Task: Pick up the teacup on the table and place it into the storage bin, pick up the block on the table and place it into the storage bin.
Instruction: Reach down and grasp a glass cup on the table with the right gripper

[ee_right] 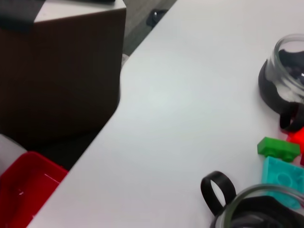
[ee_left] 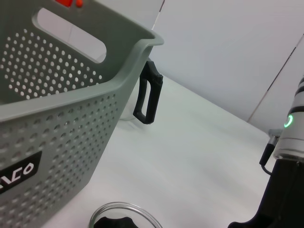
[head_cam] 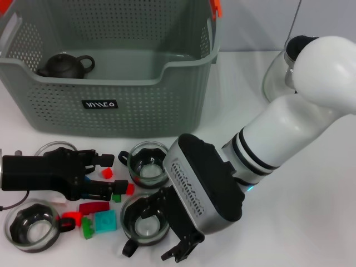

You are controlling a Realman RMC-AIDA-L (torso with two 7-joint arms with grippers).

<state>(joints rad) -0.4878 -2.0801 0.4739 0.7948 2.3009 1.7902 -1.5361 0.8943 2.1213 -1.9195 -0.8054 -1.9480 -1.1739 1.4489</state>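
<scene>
Here, on a white table (head_cam: 233, 111), the grey-green perforated storage bin (head_cam: 111, 105) stands at the far side with its logo label (head_cam: 100, 104) facing the robot and an orange handle clip (head_cam: 216, 8) at its far right corner. A dark teapot (head_cam: 67, 65) sits inside the bin, at its left end. In front of the bin lie four glass teacups with black bases: one near the front wall (head_cam: 147, 164), one just below it (head_cam: 144, 219), one at the left edge by the left arm (head_cam: 54, 149), and one in the near-left corner (head_cam: 32, 223). Between them lies a scatter of small blocks: a teal block (head_cam: 105, 221), a green block (head_cam: 88, 228), a red block (head_cam: 107, 173) and other red and green pieces.

The right gripper (head_cam: 181, 245) hangs low over the near teacup, its black fingers (head_cam: 192, 245) spread apart beside the cup's rim and closed on nothing. The left gripper (head_cam: 105, 175) lies low over the blocks, its fingers (head_cam: 103, 159) spread with the red block on the table below them, not pinching it.

A glass pitcher (head_cam: 278, 78) stands to the right of the bin; the left wrist view shows its black handle (ee_left: 148, 92) just past the bin's corner. The right wrist view shows the table edge, a brown cabinet (ee_right: 61, 61) and a red container (ee_right: 23, 190) beyond it.
</scene>
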